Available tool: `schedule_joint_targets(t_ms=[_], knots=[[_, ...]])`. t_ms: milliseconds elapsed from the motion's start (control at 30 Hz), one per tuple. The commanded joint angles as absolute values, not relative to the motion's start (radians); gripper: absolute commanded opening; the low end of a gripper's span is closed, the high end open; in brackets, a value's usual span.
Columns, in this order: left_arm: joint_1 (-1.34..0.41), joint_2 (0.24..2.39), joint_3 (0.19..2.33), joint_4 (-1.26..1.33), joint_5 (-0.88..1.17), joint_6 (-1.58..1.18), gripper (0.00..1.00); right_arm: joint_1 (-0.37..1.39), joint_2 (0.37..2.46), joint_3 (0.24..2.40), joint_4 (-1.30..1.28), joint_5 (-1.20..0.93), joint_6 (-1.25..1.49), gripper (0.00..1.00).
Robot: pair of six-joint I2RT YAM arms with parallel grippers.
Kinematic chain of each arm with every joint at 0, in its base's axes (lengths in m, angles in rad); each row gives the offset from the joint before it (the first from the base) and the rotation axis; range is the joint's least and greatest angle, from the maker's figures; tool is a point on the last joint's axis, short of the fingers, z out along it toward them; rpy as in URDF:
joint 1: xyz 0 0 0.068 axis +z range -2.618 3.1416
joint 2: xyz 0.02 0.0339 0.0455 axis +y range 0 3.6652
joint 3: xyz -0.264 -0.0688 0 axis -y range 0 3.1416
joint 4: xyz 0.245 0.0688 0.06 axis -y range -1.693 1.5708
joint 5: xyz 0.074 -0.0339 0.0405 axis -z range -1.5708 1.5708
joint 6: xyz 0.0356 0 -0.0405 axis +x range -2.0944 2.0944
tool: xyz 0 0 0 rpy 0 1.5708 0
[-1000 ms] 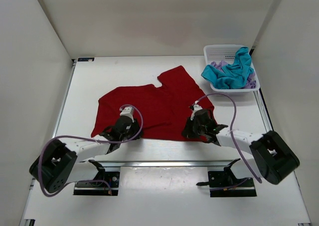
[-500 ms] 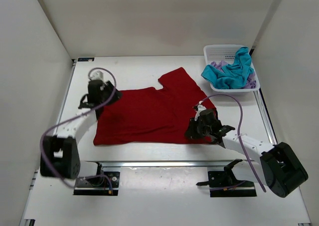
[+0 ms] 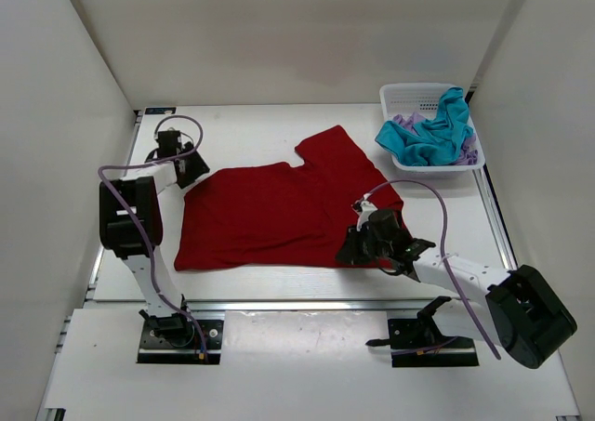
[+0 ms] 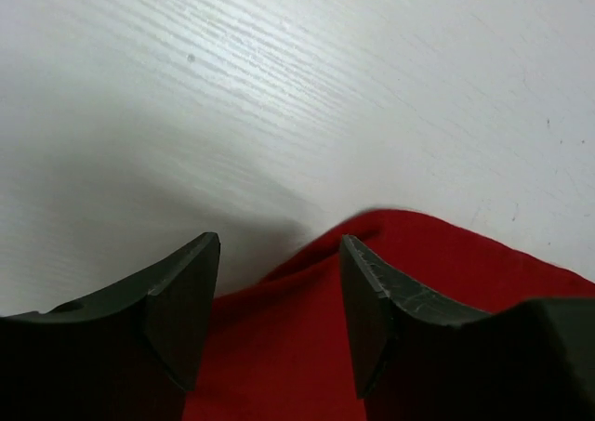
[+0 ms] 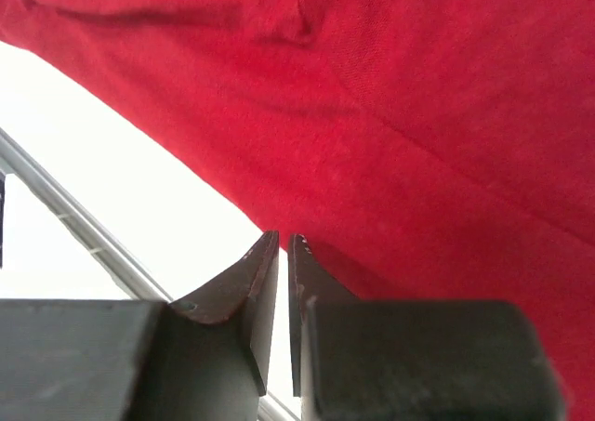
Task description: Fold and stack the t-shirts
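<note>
The deep red t-shirt (image 3: 270,217) lies spread flat in the middle of the table, one sleeve pointing toward the far right. My left gripper (image 3: 186,168) sits at its far left corner; in the left wrist view it (image 4: 279,243) is open, with the shirt's edge (image 4: 437,263) lying loose under the gap. My right gripper (image 3: 350,251) is low at the shirt's near right edge. In the right wrist view it (image 5: 283,239) is shut to a thin slit beside the red cloth (image 5: 418,114), with white table showing through. The teal-blue t-shirt (image 3: 432,133) and the lavender t-shirt (image 3: 406,121) lie crumpled in the basket.
A white mesh basket (image 3: 409,91) stands at the far right corner. White walls close in the table on the left, the right and the back. A metal rail (image 3: 279,302) runs along the near edge in front of the arm bases.
My left arm swung from the shirt's near left hem to its far left corner, and its jaws opened wider. The shirt's left side now lies straighter. The right gripper barely shifted.
</note>
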State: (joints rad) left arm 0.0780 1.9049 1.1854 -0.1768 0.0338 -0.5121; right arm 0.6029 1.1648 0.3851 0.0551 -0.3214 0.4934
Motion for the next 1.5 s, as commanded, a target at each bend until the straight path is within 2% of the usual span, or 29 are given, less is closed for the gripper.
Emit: schedule_joint_targets(t_ms=[0,67,133,200,300,400,533,567,733,867,900,933,1000,1100,1167,1300,1467], knots=[[0.071,1.914,1.249,-0.222,0.006,-0.443,0.65,0.626,1.154,0.382,0.127,-0.340,0.511,0.08],[0.054,1.925,1.241,-0.226,0.012,-0.428,0.60,0.621,1.149,0.374,0.135,-0.341,0.518,0.08],[0.048,1.916,1.209,-0.219,0.038,-0.423,0.45,0.621,1.140,0.373,0.137,-0.347,0.517,0.08],[0.051,1.895,1.178,-0.206,0.058,-0.425,0.39,0.612,1.132,0.380,0.137,-0.344,0.511,0.09],[0.041,1.859,1.137,-0.199,0.045,-0.419,0.40,0.598,1.123,0.388,0.133,-0.342,0.502,0.08],[0.032,1.815,1.108,-0.203,0.043,-0.414,0.31,0.598,1.126,0.394,0.136,-0.344,0.506,0.08],[0.015,1.746,1.074,-0.204,0.040,-0.434,0.06,0.611,1.130,0.394,0.152,-0.337,0.505,0.08],[-0.033,1.712,1.060,-0.206,0.013,-0.442,0.00,0.612,1.135,0.388,0.159,-0.339,0.508,0.09],[-0.141,1.493,0.916,-0.141,-0.144,-0.477,0.00,0.633,1.149,0.374,0.190,-0.336,0.518,0.08],[-0.209,1.358,0.754,-0.123,-0.172,-0.540,0.00,0.629,1.148,0.371,0.204,-0.342,0.522,0.08],[-0.209,1.326,0.694,-0.118,-0.160,-0.561,0.03,0.626,1.146,0.367,0.204,-0.336,0.525,0.08],[-0.207,1.292,0.665,-0.103,-0.156,-0.572,0.08,0.627,1.143,0.364,0.201,-0.333,0.528,0.08],[-0.200,1.246,0.577,-0.068,-0.134,-0.601,0.34,0.624,1.137,0.364,0.204,-0.334,0.528,0.09],[-0.209,1.159,0.476,-0.040,-0.112,-0.612,0.53,0.618,1.117,0.370,0.186,-0.334,0.519,0.09],[-0.225,1.106,0.476,-0.064,-0.121,-0.607,0.56,0.621,1.115,0.370,0.183,-0.334,0.514,0.09],[-0.158,1.009,0.501,-0.045,-0.098,-0.618,0.49,0.618,1.121,0.370,0.192,-0.334,0.522,0.09],[-0.156,1.159,0.601,-0.049,-0.109,-0.580,0.46,0.653,1.149,0.387,0.189,-0.324,0.528,0.09]])
